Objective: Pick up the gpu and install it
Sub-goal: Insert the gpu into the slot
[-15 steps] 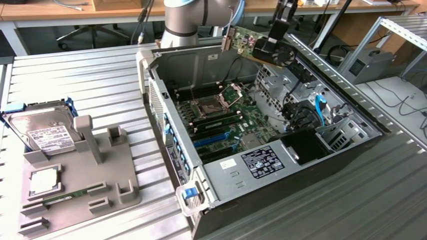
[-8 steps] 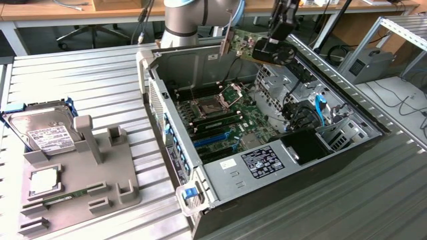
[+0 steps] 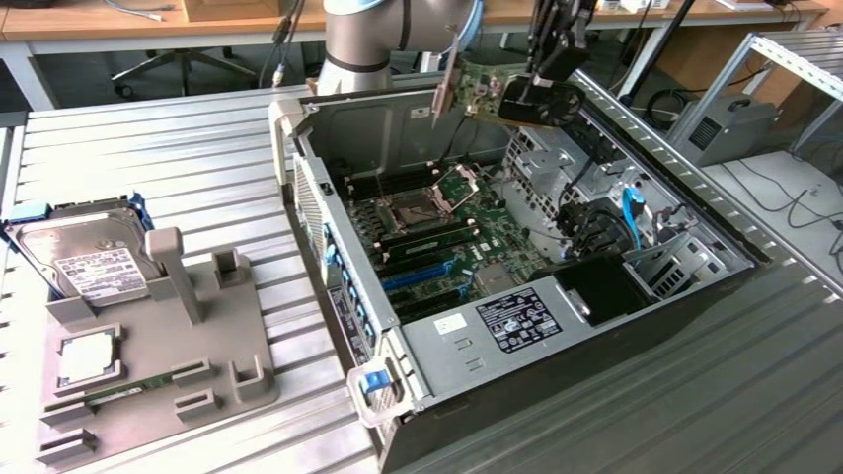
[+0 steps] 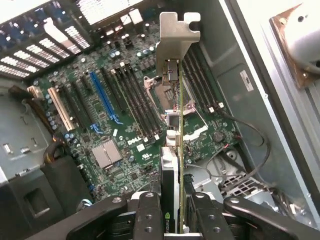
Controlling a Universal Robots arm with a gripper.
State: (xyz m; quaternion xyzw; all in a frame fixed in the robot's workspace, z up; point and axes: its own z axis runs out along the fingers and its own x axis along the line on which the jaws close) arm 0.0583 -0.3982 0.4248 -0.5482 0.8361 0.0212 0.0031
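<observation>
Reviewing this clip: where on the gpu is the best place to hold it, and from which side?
Pinch the gpu across its two flat faces at the end away from the metal bracket, coming in from above over the card's long top edge. The card is thin and flat, and this leaves the bracket end free. The hand holds it so now.

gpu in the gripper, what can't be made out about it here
- Wrist view: the gpu stands edge-on, so its faces are hidden.
- Wrist view: the gripper clamps and covers its held end.
- Exterior view: the gripper body covers part of the card; its edge connector is too small to tell.
</observation>
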